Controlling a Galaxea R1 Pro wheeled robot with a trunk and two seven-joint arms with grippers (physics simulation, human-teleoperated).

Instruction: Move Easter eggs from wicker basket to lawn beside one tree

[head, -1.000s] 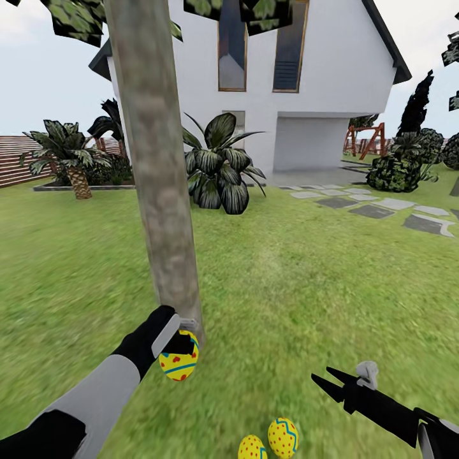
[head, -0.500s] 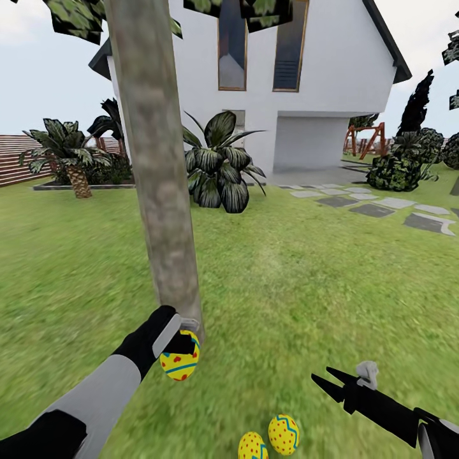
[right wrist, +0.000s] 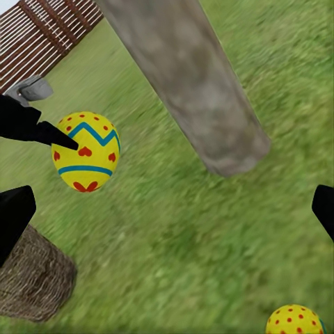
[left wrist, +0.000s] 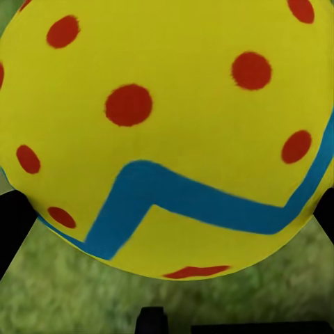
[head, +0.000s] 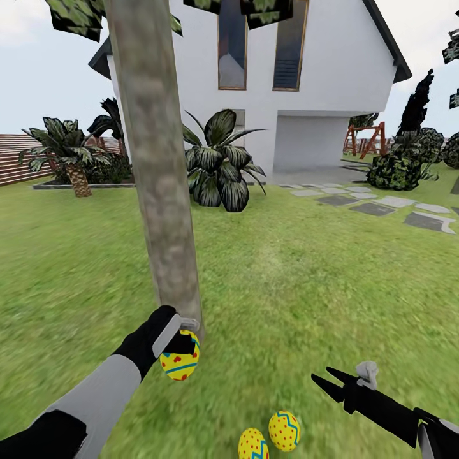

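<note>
right, nearest in the head view: two easter eggs (head: 284, 431) (head: 253, 444) lie on the lawn (head: 306, 287), touching or nearly so, the front one cut off by the picture's bottom edge. just beyond, the right hand (head: 322, 384) hovers low over the grass w/ fingers spread and nothing between them; the right wrist view has its black tips wide apart at the edges.

next out, the left hand (head: 180, 335) is pinching the third egg (head: 179, 363) just above the grass, right beside the foot of the tree (head: 156, 185). egg hangs below the fingers, apart from the trunk by a small gap, can't tell exactly how small. left wrist view: egg (left wrist: 163, 132) takes up most of the frame, dark finger edges at both sides, blurred grass under it.

handling, as a guess: smooth rigid shell, prob light, rounded so it'll roll or slip if held off-centre. best grip is across the widest part of the belly, as seems the case now, and let go close to the grass.

the wicker basket (right wrist: 31, 282) shows in the right wrist view, partly cut off by a black fingertip; its inside can't be seen from here. beyond the tree: a broad-leaved shrub (head: 220, 169), palm (head: 67, 153), the white house (head: 299, 83), stepping stones (head: 373, 210). tree canopy mostly out of frame.
</note>
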